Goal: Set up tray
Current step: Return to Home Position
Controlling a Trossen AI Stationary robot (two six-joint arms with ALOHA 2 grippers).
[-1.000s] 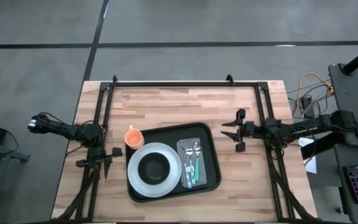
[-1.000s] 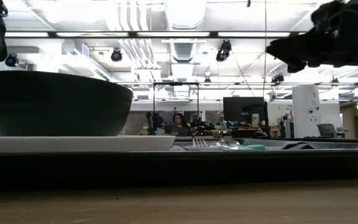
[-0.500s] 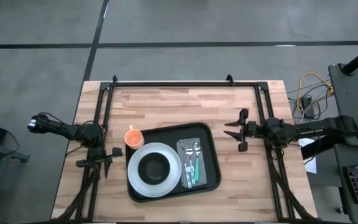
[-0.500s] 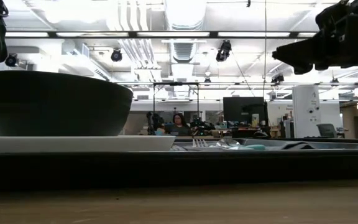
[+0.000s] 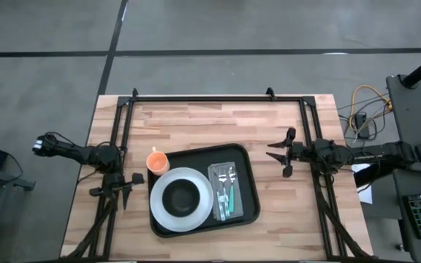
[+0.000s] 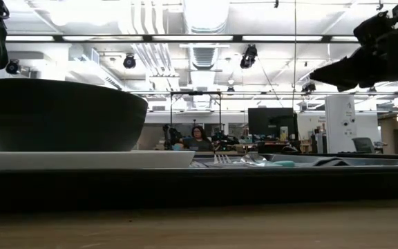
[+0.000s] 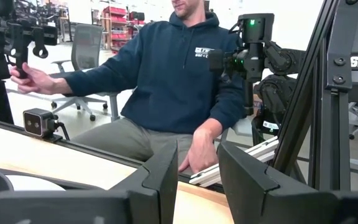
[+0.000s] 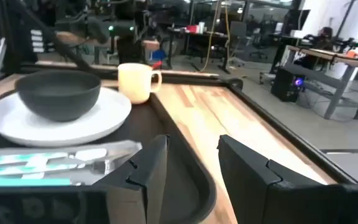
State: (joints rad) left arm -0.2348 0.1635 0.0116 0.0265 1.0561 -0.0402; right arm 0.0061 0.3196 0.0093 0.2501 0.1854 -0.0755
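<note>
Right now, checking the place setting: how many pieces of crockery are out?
3: a white plate on the tray, a dark bowl on that plate, an orange mug at the tray's corner. None looks hidden.

Smooth, pale wooden plank surface [image 5: 196, 124]. Black plastic tray [image 5: 248, 183] with a slight sheen. Glossy white plate [image 5: 159, 213]. Matt dark bowl [image 5: 182, 196]. Black metal frame [image 5: 210, 98], matt.
</note>
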